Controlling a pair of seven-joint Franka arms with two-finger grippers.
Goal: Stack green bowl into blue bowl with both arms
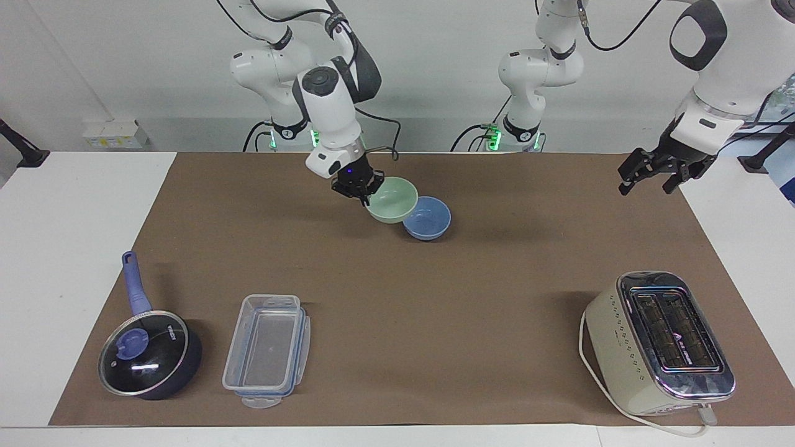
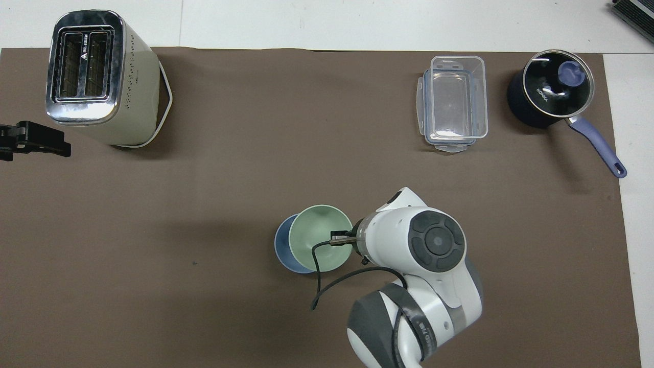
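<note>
Where nothing intervenes, green bowl above blue bowl

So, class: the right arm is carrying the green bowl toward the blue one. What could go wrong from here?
1. The right claw pinches the green bowl by one edge of its rim, and the bowl hangs tilted; it might slip or swing.
2. The green bowl is only partly over the blue bowl. Lowered now, it could catch the rim and push or tip the blue bowl.
3. The left claw waits over the table's edge, so nothing steadies the blue bowl.
</note>
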